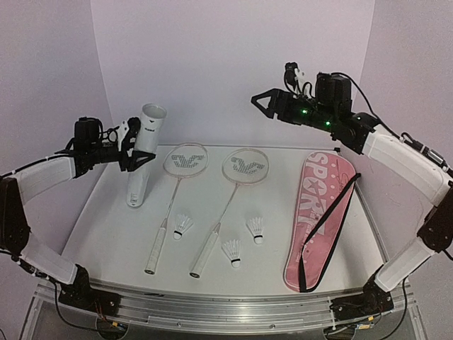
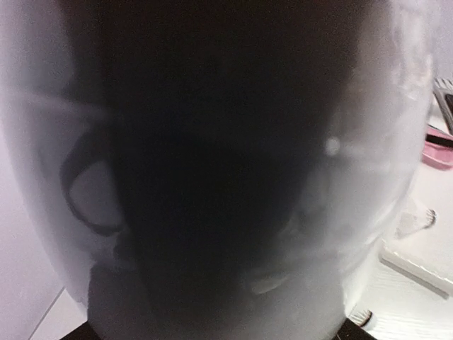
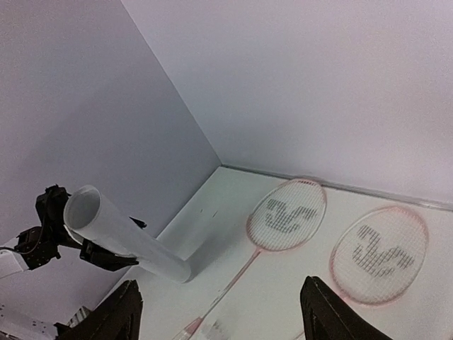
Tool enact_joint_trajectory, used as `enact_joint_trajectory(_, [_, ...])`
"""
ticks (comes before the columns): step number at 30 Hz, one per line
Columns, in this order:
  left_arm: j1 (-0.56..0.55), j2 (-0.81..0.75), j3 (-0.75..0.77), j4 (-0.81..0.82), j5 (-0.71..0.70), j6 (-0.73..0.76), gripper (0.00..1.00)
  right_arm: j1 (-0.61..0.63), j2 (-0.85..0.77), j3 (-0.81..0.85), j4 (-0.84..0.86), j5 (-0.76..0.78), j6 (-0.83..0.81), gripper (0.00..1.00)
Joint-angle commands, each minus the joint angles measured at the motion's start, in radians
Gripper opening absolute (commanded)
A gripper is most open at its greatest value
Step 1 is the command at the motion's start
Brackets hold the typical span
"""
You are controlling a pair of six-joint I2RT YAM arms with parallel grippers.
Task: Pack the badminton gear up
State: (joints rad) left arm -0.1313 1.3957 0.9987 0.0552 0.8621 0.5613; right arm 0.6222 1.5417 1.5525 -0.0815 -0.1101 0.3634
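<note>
Two rackets lie side by side on the white table, heads toward the back: the left racket [image 1: 185,160] [image 3: 287,214] and the right racket [image 1: 245,166] [image 3: 380,253]. Three white shuttlecocks sit near their handles: one [image 1: 184,226] by the left handle, one [image 1: 255,228] right of the right racket, one [image 1: 232,251] in front. My left gripper [image 1: 136,151] [image 3: 117,244] is shut on the white tube [image 1: 144,152] [image 3: 127,237], which leans with its base on the table. The tube [image 2: 212,177] fills the left wrist view. My right gripper [image 1: 265,103] [image 3: 226,319] hangs open high above the rackets, with nothing in it.
A long pink bag [image 1: 322,212] [image 2: 439,152] with white SPORT lettering and a black strap lies at the right of the table [image 1: 113,234]. White walls enclose the back and both sides.
</note>
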Motion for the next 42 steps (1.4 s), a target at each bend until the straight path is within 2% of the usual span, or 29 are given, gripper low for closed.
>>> enact_joint_trajectory(1, [-0.084,-0.098,0.043,-0.415,-0.003,0.35,0.23,0.132,0.053,0.124,-0.237,0.055,0.053,0.73])
enact_joint_trajectory(5, [-0.137,-0.115,0.037,-0.563,-0.043,0.451,0.19,0.25,0.101,0.192,-0.288,-0.019,-0.005,0.68])
enact_joint_trajectory(13, [-0.197,-0.092,0.033,-0.647,-0.099,0.482,0.18,0.356,0.211,0.247,-0.346,-0.012,-0.023,0.64])
enact_joint_trajectory(17, [-0.217,-0.089,0.027,-0.654,-0.109,0.509,0.18,0.367,0.285,0.324,-0.345,-0.008,-0.022,0.52])
enact_joint_trajectory(20, [-0.219,-0.081,0.033,-0.656,-0.107,0.508,0.17,0.366,0.32,0.365,-0.345,-0.013,-0.034,0.47])
enact_joint_trajectory(28, [-0.22,-0.07,0.051,-0.657,-0.104,0.51,0.15,0.367,0.356,0.389,-0.345,-0.018,-0.081,0.27])
enact_joint_trajectory(42, [-0.22,-0.052,0.066,-0.656,-0.073,0.528,0.15,0.366,0.394,0.4,-0.345,-0.04,-0.114,0.22])
